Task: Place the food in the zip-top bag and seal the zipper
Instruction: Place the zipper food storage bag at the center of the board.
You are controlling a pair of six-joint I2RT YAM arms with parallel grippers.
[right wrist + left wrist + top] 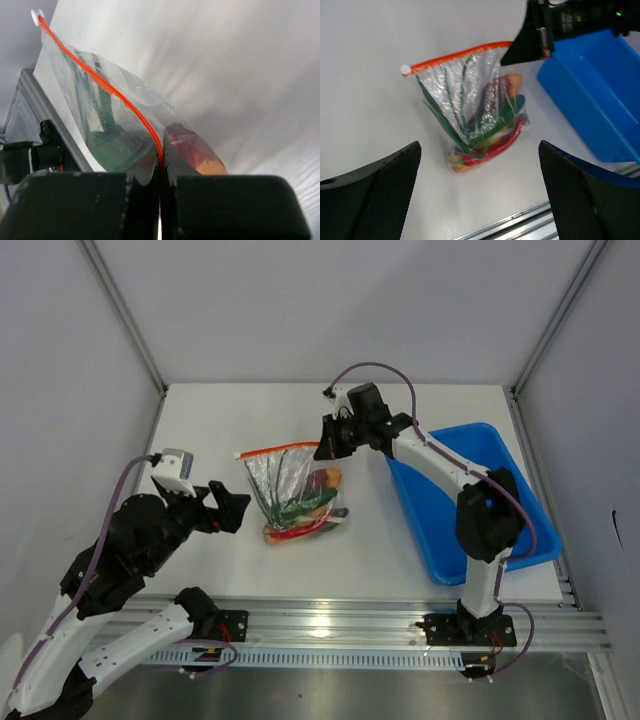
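Observation:
The zip-top bag (285, 490) is held up over the white table with the food inside: a red chili (502, 145), a dark green cucumber (495, 117), a sausage in a bun (323, 480) and green onion stalks (447, 107). The orange-red zipper (455, 56) runs along its far edge. My right gripper (325, 447) is shut on the zipper's right end, and the strip (110, 90) runs away from the pinched jaws (161, 167). My left gripper (240, 512) stands open just left of the bag, holding nothing, and its wide-apart fingers (385, 190) frame the bag's lower end.
A blue plastic tray (520, 540) sits at the right, under the right arm. The metal rail (330, 620) runs along the table's near edge. Grey walls close in the back and both sides.

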